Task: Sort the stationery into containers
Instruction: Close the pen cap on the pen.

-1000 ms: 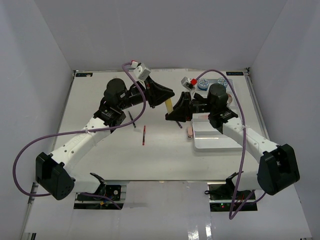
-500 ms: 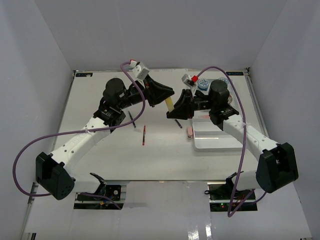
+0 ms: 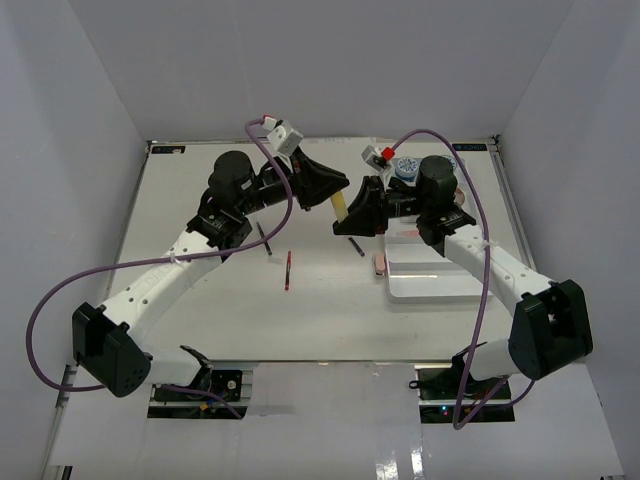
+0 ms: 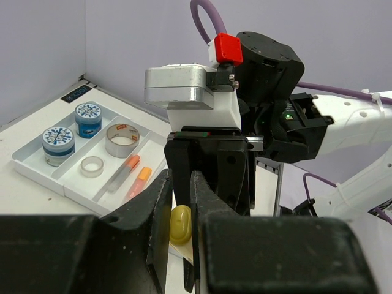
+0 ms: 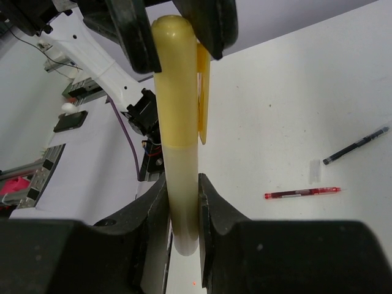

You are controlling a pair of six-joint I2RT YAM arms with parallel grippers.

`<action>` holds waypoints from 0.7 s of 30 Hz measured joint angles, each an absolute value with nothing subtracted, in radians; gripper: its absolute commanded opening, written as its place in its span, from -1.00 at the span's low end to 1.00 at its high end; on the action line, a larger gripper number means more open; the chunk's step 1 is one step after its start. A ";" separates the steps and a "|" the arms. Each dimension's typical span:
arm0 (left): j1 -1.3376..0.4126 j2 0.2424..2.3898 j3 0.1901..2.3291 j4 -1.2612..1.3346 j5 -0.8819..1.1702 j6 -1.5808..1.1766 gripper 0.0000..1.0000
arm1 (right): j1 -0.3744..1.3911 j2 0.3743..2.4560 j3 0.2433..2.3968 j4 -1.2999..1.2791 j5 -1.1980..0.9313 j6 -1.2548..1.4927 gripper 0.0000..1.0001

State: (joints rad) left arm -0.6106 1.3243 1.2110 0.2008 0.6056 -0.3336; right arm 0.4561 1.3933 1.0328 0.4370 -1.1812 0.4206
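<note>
A yellow marker pen [image 3: 340, 208] hangs in the air over the middle of the table, held at both ends. My left gripper [image 3: 333, 195] is shut on its yellow cap [image 4: 180, 223]. My right gripper [image 3: 349, 222] is shut on the paler barrel [image 5: 181, 202]. The left gripper's fingers [image 5: 136, 30] show at the top of the right wrist view. The white divided tray [image 3: 430, 285] lies at the right. It holds two blue-white tubs [image 4: 59, 144], two tape rolls [image 4: 122, 139] and two orange-capped markers [image 4: 126, 170].
On the table lie a red pen [image 3: 288, 270], a black pen [image 3: 263, 238], a second black pen [image 3: 356, 246] under the right gripper, and a pink eraser [image 3: 379, 263] beside the tray. A small clear cap [image 5: 315, 170] lies between the red pen and a black pen.
The right wrist has shifted a little toward the back of the table. The yellow marker stays gripped between both grippers.
</note>
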 measured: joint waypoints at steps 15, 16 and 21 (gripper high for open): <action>-0.654 1.332 1.224 0.120 0.540 -0.332 0.20 | 0.440 1.353 0.904 0.519 -1.128 0.414 -0.85; -0.657 1.334 1.223 0.117 0.533 -0.339 0.26 | 0.438 1.350 0.892 0.509 -1.114 0.403 -0.85; -0.658 1.333 1.219 0.115 0.459 -0.363 0.56 | 0.432 1.340 0.815 0.447 -1.046 0.351 -0.85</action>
State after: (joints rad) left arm -0.6579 1.3334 1.2194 0.1146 0.4591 -0.3634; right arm 0.4320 1.3396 0.8146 0.4473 -1.0462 0.3511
